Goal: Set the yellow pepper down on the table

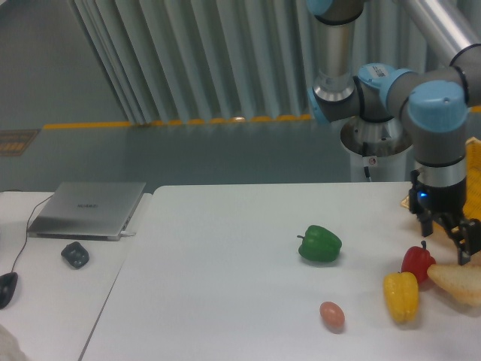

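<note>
I see the pepper (401, 296) resting lower right on the table (225, 271); glossy, slippery, best held mid-body. Gripper (449, 235) open, empty.

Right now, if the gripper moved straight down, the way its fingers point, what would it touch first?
Probably the red pepper or the bread-like piece beside it: the open gripper hangs high above them. Depth is unclear, so it might pass behind them to the table. The yellow pepper lies off that line.
</note>
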